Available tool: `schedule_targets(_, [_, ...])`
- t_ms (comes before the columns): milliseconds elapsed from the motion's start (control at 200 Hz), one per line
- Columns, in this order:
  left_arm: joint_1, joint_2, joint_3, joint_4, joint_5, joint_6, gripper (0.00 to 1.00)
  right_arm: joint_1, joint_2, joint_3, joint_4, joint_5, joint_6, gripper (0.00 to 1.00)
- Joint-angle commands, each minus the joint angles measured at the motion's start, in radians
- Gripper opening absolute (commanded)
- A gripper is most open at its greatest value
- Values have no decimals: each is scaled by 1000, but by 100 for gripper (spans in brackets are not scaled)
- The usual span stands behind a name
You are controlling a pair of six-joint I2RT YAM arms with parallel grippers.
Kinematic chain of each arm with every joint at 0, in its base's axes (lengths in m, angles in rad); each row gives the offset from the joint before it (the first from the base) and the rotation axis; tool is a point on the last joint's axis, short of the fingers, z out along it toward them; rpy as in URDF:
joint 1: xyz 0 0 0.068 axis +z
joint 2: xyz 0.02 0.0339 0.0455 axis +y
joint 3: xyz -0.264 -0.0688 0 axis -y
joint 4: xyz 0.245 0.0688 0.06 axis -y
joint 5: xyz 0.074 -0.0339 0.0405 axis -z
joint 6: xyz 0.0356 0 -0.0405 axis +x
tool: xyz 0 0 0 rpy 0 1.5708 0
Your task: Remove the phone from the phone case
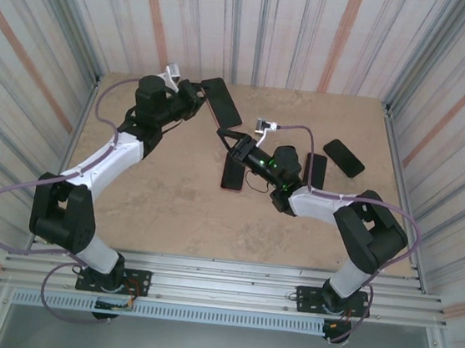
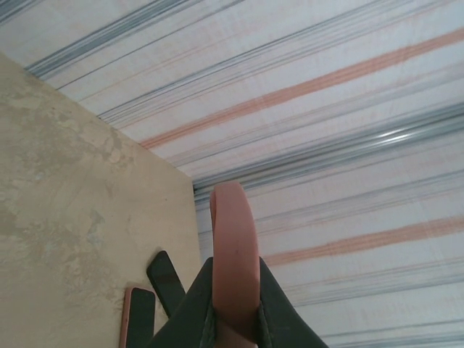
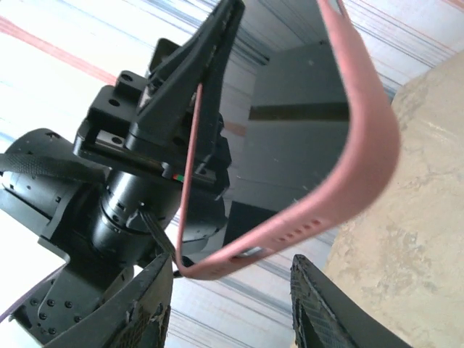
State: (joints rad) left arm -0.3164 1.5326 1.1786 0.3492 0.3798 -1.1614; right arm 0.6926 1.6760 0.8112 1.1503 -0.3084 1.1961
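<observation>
The phone [image 1: 222,101], dark-screened, sits in a pink phone case [image 3: 366,148] held up in the air at the back of the table. My left gripper [image 1: 194,96] is shut on one long edge of the case [image 2: 233,246], with a finger on each side. From the right wrist view the phone's dark face [image 3: 304,123] shows inside the pink rim. My right gripper [image 3: 232,308] is open just below the case's lower corner, its fingers [image 3: 145,304] apart and not touching it. In the top view the right gripper [image 1: 227,136] is at the phone's near end.
A second phone in a pink case [image 1: 232,174] lies flat mid-table, beneath the right arm. Two black phones [image 1: 344,157] [image 1: 315,171] lie to the right. Striped walls [image 1: 258,26] enclose the table on three sides.
</observation>
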Motion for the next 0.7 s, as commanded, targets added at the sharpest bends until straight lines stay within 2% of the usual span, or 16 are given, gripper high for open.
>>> schedule_targets(0, [-7, -57, -2, 68, -42, -34, 0, 8, 22, 22, 89, 6, 17, 43])
schedule_targets(281, [-6, -48, -5, 100, -23, -52, 0, 6, 50, 48, 106, 20, 63, 31])
schedule_targets(516, [-7, -45, -12, 117, -16, -56, 0, -4, 79, 69, 151, 8, 94, 28])
schedule_targets(697, [-5, -38, -12, 140, -6, -72, 0, -11, 93, 83, 151, -11, 105, 19])
